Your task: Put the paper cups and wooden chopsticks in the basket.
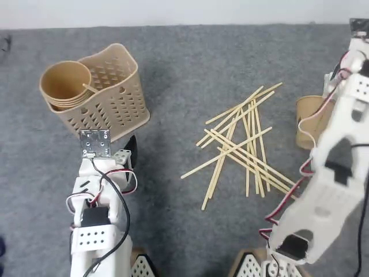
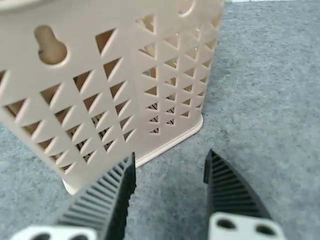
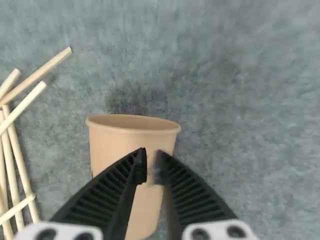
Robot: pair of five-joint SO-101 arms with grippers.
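Observation:
The beige perforated basket (image 1: 112, 95) stands at the back left with stacked paper cups (image 1: 65, 83) and one chopstick (image 1: 89, 88) inside. My left gripper (image 2: 170, 172) is open just short of the basket's wall (image 2: 115, 85), nothing between its fingers; in the high view the left gripper (image 1: 124, 151) sits at the basket's near side. A loose paper cup (image 3: 131, 150) lies on the carpet at the right, also seen as the cup (image 1: 307, 121) in the high view. My right gripper (image 3: 150, 165) hangs shut right over it. Several wooden chopsticks (image 1: 242, 141) lie crossed mid-table.
Grey carpet covers the whole table. The right arm (image 1: 328, 190) hides part of the loose cup. A few chopsticks (image 3: 15, 125) lie close beside that cup. Bare carpet stretches between the basket and the pile.

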